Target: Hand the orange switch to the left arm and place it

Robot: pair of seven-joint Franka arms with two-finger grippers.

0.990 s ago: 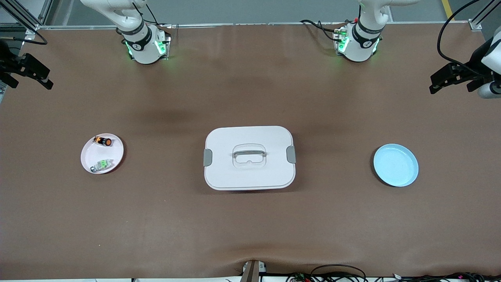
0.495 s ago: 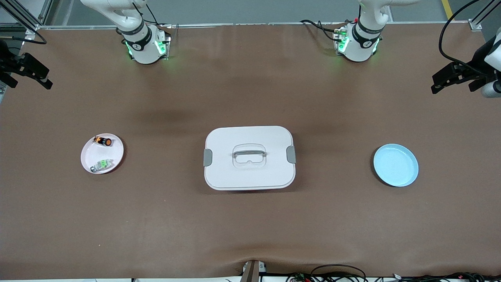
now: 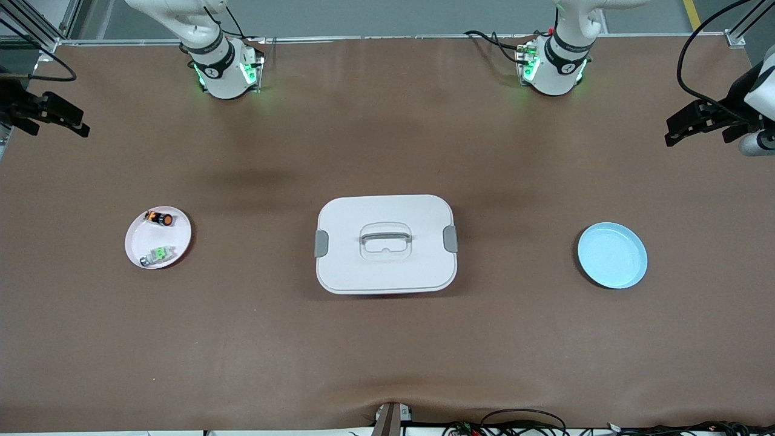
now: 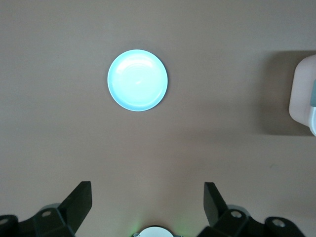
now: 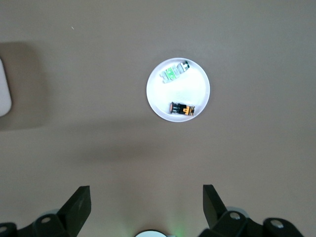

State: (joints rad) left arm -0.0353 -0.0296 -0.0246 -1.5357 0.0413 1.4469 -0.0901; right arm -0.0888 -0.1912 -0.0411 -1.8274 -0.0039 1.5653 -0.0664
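The orange switch (image 3: 160, 218) (image 5: 182, 109) lies on a small pink plate (image 3: 175, 242) toward the right arm's end of the table. The large white box (image 3: 385, 266) with grey latches stands at the table's middle; its edge shows in the left wrist view (image 4: 302, 96) and the right wrist view (image 5: 4, 94). My right gripper (image 3: 57, 127) (image 5: 145, 192) hangs open and empty high over its end of the table, well apart from the pink plate. My left gripper (image 3: 699, 136) (image 4: 147, 190) hangs open and empty high over the other end.
A green-topped switch (image 3: 156, 254) (image 5: 174, 72) shares the pink plate, nearer to the front camera than the orange one. An empty blue plate (image 3: 612, 255) (image 4: 138, 80) sits toward the left arm's end. Cables lie along the table's edge nearest the front camera.
The right gripper has shifted slightly inward over the table's end. The left gripper has barely moved. The switches, plates and box stay put.
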